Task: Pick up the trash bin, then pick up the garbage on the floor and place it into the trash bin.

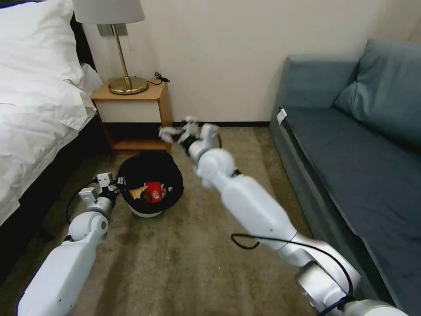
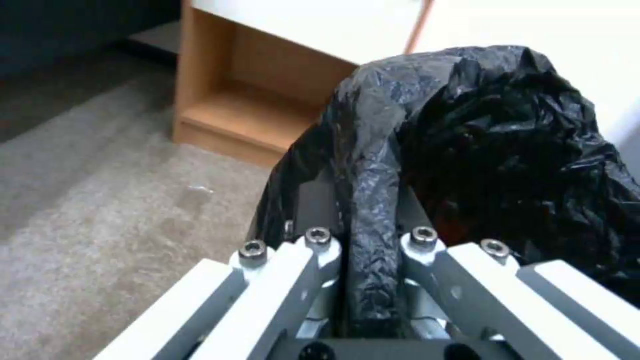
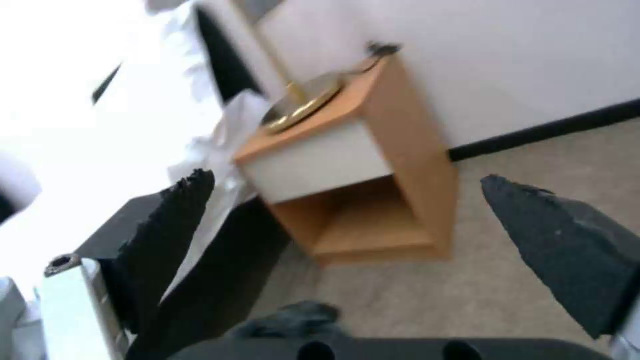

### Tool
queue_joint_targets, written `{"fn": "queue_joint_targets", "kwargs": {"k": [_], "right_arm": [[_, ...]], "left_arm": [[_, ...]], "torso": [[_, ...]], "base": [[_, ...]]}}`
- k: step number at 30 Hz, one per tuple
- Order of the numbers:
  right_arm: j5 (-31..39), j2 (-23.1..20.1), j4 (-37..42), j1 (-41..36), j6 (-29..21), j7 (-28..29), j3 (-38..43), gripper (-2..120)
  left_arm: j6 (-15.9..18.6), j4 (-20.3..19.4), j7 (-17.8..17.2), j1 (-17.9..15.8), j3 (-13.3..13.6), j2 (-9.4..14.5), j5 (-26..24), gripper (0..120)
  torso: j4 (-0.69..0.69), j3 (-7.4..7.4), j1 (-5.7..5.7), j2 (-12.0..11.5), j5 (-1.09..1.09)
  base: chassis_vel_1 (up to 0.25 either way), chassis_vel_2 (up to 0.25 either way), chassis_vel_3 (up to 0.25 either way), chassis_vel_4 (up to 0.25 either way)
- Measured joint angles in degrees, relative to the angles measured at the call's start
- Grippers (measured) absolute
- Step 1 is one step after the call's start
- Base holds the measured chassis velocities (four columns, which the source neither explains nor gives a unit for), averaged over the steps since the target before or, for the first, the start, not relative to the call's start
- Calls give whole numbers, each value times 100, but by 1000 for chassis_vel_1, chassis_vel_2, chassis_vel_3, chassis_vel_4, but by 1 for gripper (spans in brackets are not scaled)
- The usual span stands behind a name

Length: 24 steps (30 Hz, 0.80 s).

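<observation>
The trash bin (image 1: pixel 151 169), white with a black bag over its rim, hangs tilted just above the floor (image 1: pixel 184 263). My left gripper (image 1: pixel 115 182) is shut on its near-left rim; in the left wrist view the fingers (image 2: pixel 320 245) pinch the folded bag of the trash bin (image 2: pixel 507 150). Garbage lies inside the bin: a red-and-white packet (image 1: pixel 154 191) and a brown paper piece (image 1: pixel 137 192). My right gripper (image 1: pixel 173 131) hovers beyond the bin, near the nightstand, open with nothing between its dark pads (image 3: pixel 567 240).
A wooden nightstand (image 1: pixel 131 109) with a brass lamp (image 1: pixel 125 66) stands against the wall behind the bin. The bed (image 1: pixel 35 109) borders the left side and a blue sofa (image 1: pixel 351 145) the right. Carpet stretches between them.
</observation>
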Motion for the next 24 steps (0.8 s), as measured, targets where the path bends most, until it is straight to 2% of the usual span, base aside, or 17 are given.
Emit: {"fn": "queue_joint_targets", "kwargs": {"k": [8,12,14,15,17,24], "right_arm": [[88,-261,-29,-509,-16,-110,716,100],[56,-322,-27,-692,-14,-173,832,100],[-22,-383,-2,-925,-2,-264,962,100],[-22,-383,-2,-925,-2,-264,962,100],[-68,-398,22,-1105,12,-304,1062,100],[-140,-402,107,-1335,34,-380,1199,100]], "left_arm": [[128,-9,-284,-86,-414,-285,-693,5],[167,36,-408,-111,-483,-392,-869,5],[278,89,-689,-158,-568,-540,-1117,5],[278,89,-689,-158,-568,-540,-1117,5],[337,206,-926,-232,-644,-711,-1191,5],[398,544,-1132,-364,-695,-1005,-1092,5]], "torso": [[-2,0,0,0,0],[0,0,0,0,-1],[0,1,0,0,0],[0,1,0,0,0],[0,0,0,0,0],[-1,0,0,0,-1]], "base": [[0,0,0,0],[0,0,0,0],[0,0,0,0],[0,0,0,0],[0,0,0,0],[0,0,0,0]]}}
